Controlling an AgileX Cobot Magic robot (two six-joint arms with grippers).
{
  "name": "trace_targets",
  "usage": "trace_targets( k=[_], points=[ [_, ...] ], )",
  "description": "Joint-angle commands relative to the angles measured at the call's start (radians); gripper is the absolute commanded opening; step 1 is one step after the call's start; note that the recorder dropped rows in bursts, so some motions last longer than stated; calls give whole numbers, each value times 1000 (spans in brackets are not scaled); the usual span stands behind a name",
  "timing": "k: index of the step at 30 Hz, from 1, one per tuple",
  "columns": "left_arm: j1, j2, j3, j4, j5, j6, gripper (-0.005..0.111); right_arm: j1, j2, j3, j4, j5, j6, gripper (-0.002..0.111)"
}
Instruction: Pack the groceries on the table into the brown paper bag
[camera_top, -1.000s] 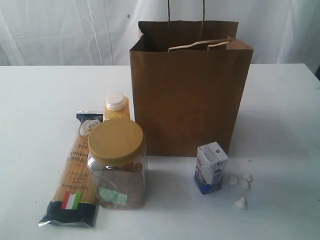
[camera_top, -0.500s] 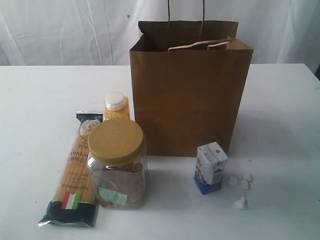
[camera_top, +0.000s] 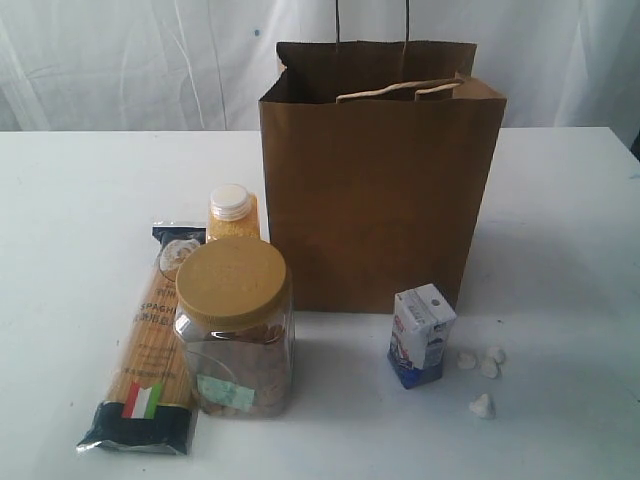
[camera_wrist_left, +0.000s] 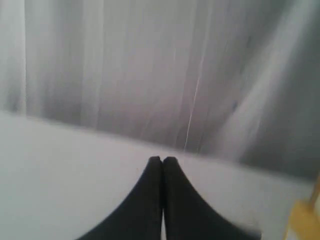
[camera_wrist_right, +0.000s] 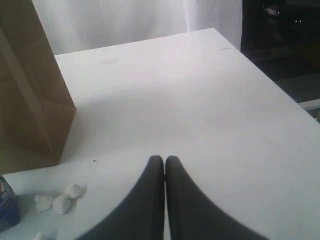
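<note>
backdrop: white curtain (camera_top: 130, 60), soft vertical folds across the whole rear | loose bits: small white lumps (camera_top: 489, 368), four, irregular; three clustered close together, fourth lump (camera_top: 482, 405) apart, nearer the exterior camera | side: dark area (camera_wrist_right: 280, 35) in the right wrist view, details unclear

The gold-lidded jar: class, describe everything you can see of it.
The jar is clear, plastic-looking, squarish with rounded corners, closed by a wide dull-gold lid. Pale brown pieces fill its lower part; a small greenish label sits low on the front. It stands upright on the white table, beside the spaghetti packet, in front of the yellow-grain bottle. Nothing grips it.
</note>
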Motion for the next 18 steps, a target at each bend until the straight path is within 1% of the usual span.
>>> trace_targets(
  k=[1,2,4,6,8,9,10,11,12,13,14,16,17,18],
  points=[
    [2,-3,0,-105,-430,39,0,-6,-2,1,-5,-3,-10,0],
    [2,-3,0,-150,-481,32,0,-6,-2,1,-5,-3,-10,0],
    [2,-3,0,-218,-575,-44,0,-6,-2,1,-5,-3,-10,0],
    [2,11,-36,-261,-640,-110,0,-6,-2,1,-5,-3,-10,0],
    [2,41,-123,-273,-650,-136,0,-6,-2,1,-5,-3,-10,0],
    [2,97,-229,-243,-597,-69,0,-6,-2,1,-5,-3,-10,0],
    [2,126,-272,-217,-549,-16,0,-6,-2,1,-5,-3,-10,0],
    [2,220,-369,-154,-434,136,0,-6,-2,1,-5,-3,-10,0],
    [2,276,-408,-122,-391,185,0,-6,-2,1,-5,-3,-10,0],
    [2,385,-461,-43,-332,225,0,-6,-2,1,-5,-3,-10,0],
    [2,450,-481,5,-311,225,0,-6,-2,1,-5,-3,-10,0],
    [2,710,-505,199,-294,153,0,-6,-2,1,-5,-3,-10,0],
    [2,803,-505,282,-280,87,0,-6,-2,1,-5,-3,-10,0],
    [-12,936,-503,406,-263,-73,0,-6,-2,1,-5,-3,-10,0]
  ],
)
